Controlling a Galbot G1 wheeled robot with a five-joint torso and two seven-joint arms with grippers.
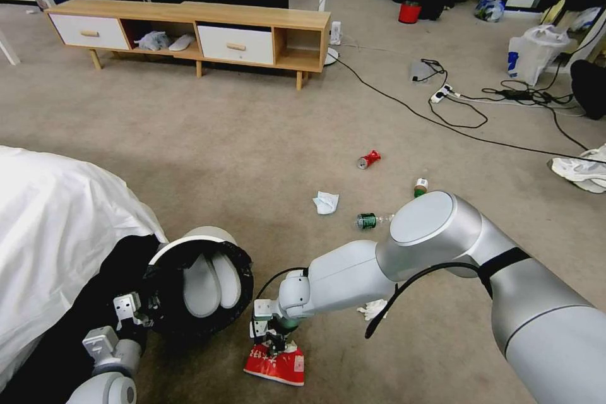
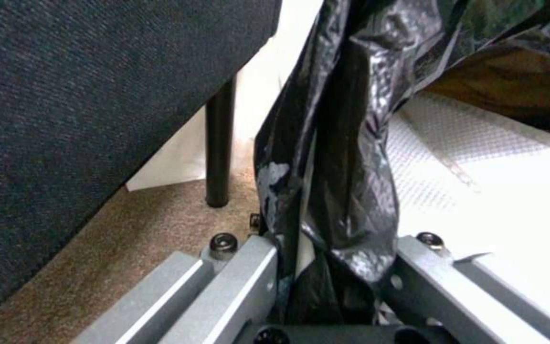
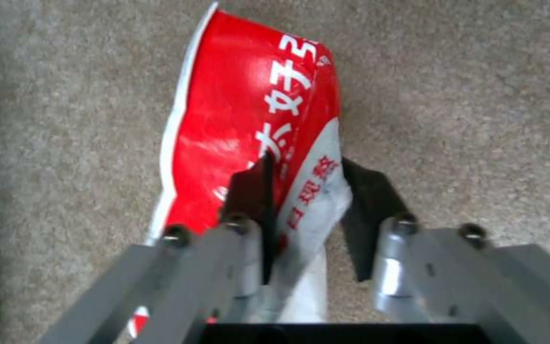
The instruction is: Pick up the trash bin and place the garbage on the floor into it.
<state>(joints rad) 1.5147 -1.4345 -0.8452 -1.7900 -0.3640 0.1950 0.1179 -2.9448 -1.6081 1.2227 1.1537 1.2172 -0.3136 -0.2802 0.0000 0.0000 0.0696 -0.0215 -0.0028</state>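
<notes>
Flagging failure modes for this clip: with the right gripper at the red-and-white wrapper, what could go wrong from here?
1. The right gripper is closing on only one crumpled end of the red-and-white wrapper; the thin foil could slip out when lifted.
2. The left gripper holds the trash bin by its black liner at the rim, so the bin might sag or tilt.

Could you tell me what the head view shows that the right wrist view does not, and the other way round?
Head view alone: the left gripper holding the trash bin by its black-bagged rim, plus a crushed red can, a tissue and a green bottle. Right wrist view alone: the red characters printed on the wrapper. Both: the right gripper closing on the red-and-white wrapper over the carpet floor.
</notes>
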